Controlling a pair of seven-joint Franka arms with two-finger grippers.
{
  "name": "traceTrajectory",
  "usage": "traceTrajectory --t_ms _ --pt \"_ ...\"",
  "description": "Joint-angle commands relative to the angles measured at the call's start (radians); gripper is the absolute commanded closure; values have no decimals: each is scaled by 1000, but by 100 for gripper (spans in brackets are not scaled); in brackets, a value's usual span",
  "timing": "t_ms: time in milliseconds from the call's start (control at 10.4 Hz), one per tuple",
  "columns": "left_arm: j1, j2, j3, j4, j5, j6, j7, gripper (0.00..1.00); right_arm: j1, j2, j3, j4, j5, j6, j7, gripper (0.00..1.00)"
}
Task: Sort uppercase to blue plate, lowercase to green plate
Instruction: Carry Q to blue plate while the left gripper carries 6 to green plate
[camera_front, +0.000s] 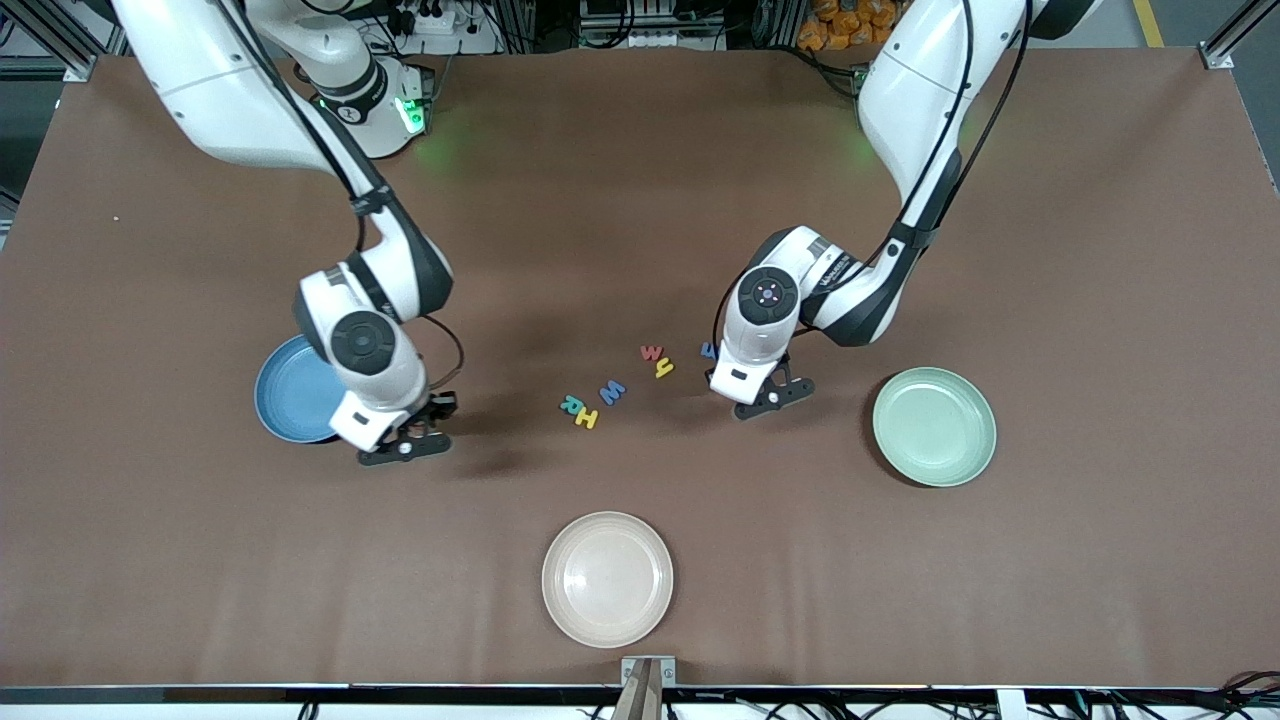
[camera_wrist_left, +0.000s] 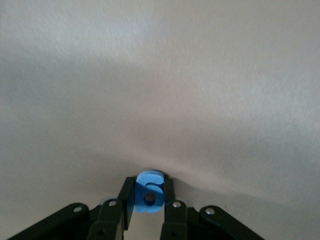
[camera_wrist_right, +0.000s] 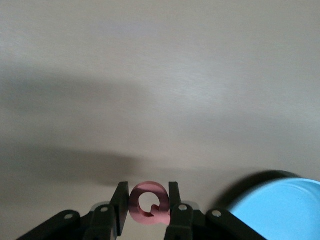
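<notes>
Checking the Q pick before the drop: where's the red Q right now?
The red Q is clamped in the right gripper, over the bare table just beside the blue plate, at the right arm's end.

A robotics lab, by the look of it: two white arms bolted at one edge of a brown-covered table (camera_front: 640, 180), aluminium framing (camera_front: 60, 45) at the corners, cables and a power strip (camera_front: 430, 18) crowding the floor past the bases.
</notes>
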Motion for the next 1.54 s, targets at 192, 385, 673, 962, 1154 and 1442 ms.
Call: traceTrajectory --t_ms 192,385,673,962,1154,1442 --pt "77 -95 -4 -15 26 -22 50 100 -90 -136 -9 -145 47 -6 -179 89" --pt "119 -118 -4 -15 28 -64 111 100 -104 -175 -44 -211 81 32 -245 89" --pt "192 -141 -4 -18 28 -140 215 100 -127 -192 -119 -355 84 234 -360 89" --pt "287 -148 -2 -41 29 -159 353 100 -137 -196 -192 -420 96 324 -481 89" --pt "339 -159 -2 -47 28 -159 429 100 -147 -197 -207 -434 130 341 -539 84" --pt "406 -165 -2 -49 29 -159 524 100 -147 -197 -218 -434 150 344 -552 51"
